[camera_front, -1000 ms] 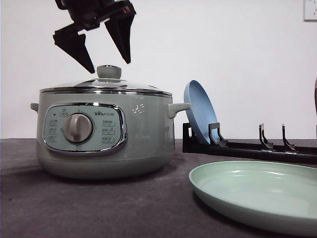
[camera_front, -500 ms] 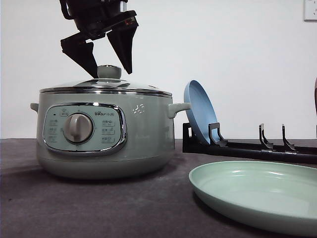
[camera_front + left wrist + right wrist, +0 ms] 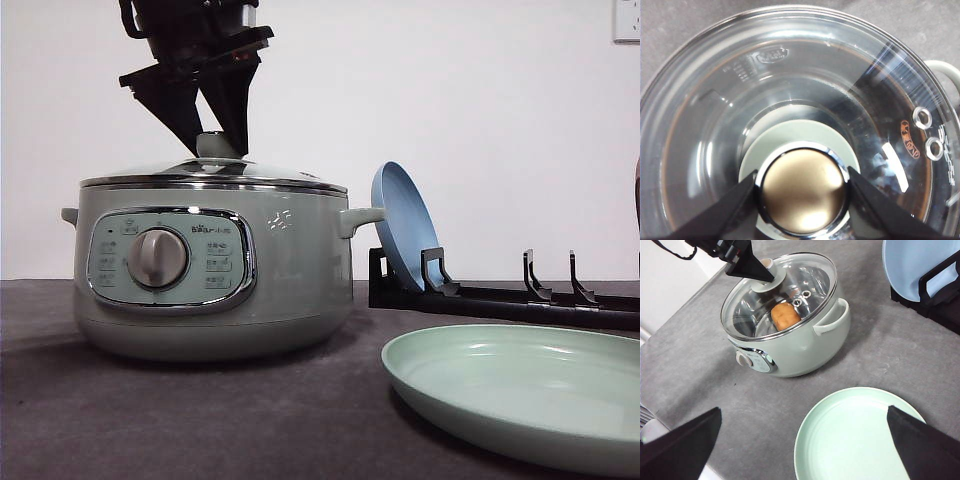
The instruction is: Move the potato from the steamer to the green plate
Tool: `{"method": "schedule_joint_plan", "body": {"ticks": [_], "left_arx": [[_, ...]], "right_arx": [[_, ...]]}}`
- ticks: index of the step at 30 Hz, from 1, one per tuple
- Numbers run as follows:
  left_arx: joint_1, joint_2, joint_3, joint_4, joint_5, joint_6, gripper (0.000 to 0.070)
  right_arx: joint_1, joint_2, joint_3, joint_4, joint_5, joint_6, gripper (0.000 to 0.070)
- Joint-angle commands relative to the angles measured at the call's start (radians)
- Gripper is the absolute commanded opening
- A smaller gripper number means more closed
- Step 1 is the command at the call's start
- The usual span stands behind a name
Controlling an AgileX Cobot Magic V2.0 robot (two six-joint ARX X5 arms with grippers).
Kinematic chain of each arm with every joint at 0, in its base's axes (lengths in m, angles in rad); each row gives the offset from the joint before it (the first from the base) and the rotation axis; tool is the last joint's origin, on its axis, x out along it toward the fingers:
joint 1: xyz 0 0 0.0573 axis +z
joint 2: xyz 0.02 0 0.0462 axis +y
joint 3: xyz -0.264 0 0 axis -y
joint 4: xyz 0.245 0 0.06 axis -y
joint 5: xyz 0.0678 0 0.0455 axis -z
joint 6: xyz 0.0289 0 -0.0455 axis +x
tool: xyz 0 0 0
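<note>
The potato (image 3: 785,315) lies inside the steamer (image 3: 210,265), seen through the glass lid (image 3: 782,290) from the right wrist view — an orange-brown lump on the pot's floor, a little off centre, toward the side with the two small vent holes. The lid is on the pot, its chrome rim seated all round.

The left gripper (image 3: 212,125) hangs straight above the pot with its two black fingers (image 3: 725,210) pointing down on either side of the lid's knob (image 3: 803,191). In the left wrist view each finger meets the shiny rim of the knob, one on each side, so the gripper looks clamped on it.

The steamer stands on the dark grey tabletop (image 3: 200,420), control panel and dial (image 3: 157,258) facing the front camera. Near it, toward the robot's right, lies the green plate (image 3: 520,395), flat on the tabletop and apart from the pot. Behind the plate a black rack (image 3: 500,295) holds a blue plate (image 3: 403,225) upright, tilted back, just beside the steamer's side handle (image 3: 362,218).

The right gripper (image 3: 805,450) hovers high over the green plate, its two dark fingers spread wide apart and holding nothing.
</note>
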Motion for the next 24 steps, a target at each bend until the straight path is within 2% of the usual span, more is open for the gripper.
{"method": "schedule_joint_plan", "body": {"ticks": [1,11,24], "left_arx": [[-0.005,0.024,0.032,0.001,0.01,-0.008,0.0006],[-0.005,0.024,0.077,-0.011,0.009,-0.012,0.0],[-0.006,0.024,0.378,-0.191,-0.028,-0.048,0.0]], "right_arx": [[0.004,0.006,0.014,0.012,-0.001,-0.002,0.0675],[0.004,0.006,0.014,0.012,-0.001,0.011,0.0675],[0.004,0.006,0.014,0.012,0.002,0.014,0.0675]]}}
